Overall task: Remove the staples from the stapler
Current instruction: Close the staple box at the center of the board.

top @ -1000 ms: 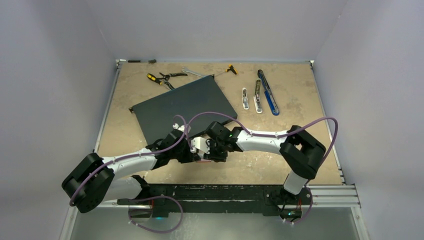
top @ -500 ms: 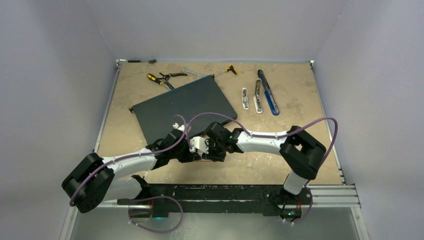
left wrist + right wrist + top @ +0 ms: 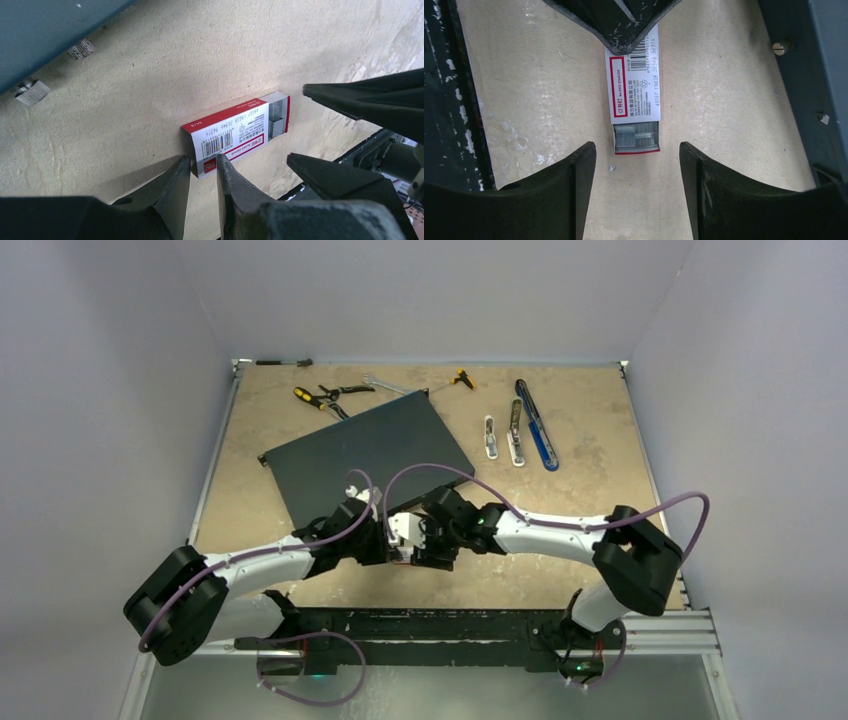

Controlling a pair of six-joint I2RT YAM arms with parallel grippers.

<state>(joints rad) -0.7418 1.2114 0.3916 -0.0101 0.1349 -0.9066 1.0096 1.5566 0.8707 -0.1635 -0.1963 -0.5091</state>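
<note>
Staples [image 3: 636, 136] lie grey in the tray [image 3: 636, 150] slid partway out of a red-and-white staple box [image 3: 634, 85], which rests flat on the beige table [image 3: 734, 150]. Right gripper [image 3: 638, 146] stands with jaws wide apart, flanking that open end without touching it. Left gripper [image 3: 204, 162] has its tips, a narrow gap between them, at the box's closed end; whether they clamp it I cannot tell

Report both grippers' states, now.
Left gripper: nearly closed, at the end of the red-and-white box.
Right gripper: open, holding nothing, at the box's open end.
</note>
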